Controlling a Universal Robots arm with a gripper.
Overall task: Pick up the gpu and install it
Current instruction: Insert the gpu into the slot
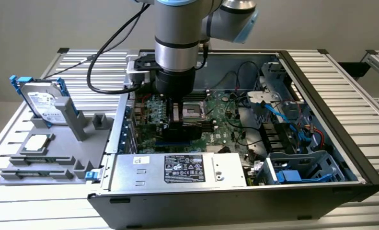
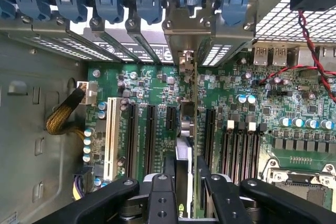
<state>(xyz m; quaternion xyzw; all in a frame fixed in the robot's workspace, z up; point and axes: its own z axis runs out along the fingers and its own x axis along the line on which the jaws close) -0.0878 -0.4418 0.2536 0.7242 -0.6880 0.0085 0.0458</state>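
Note:
My gripper [image 1: 178, 125] is down inside the open computer case [image 1: 342, 143], over the green motherboard [image 1: 224, 112]. It is shut on the gpu [image 1: 190, 130], which looks like a dark flat card standing on edge just above the board. In the wrist view the gpu [image 2: 187, 129] runs edge-on between the two black fingers [image 2: 161, 195]. It lies parallel to the black expansion slots [image 2: 139, 135], and its metal bracket end [image 2: 184, 61] reaches the rear slot openings. I cannot tell whether the card sits in a slot.
A silver hard drive with blue rails [image 1: 42, 100] stands in a grey fixture [image 1: 55, 153] at the exterior view's left, outside the case. The power supply [image 1: 176, 170] lies along the case's near side. A drive cage [image 1: 304, 167] and cables [image 1: 285, 115] crowd the exterior view's right.

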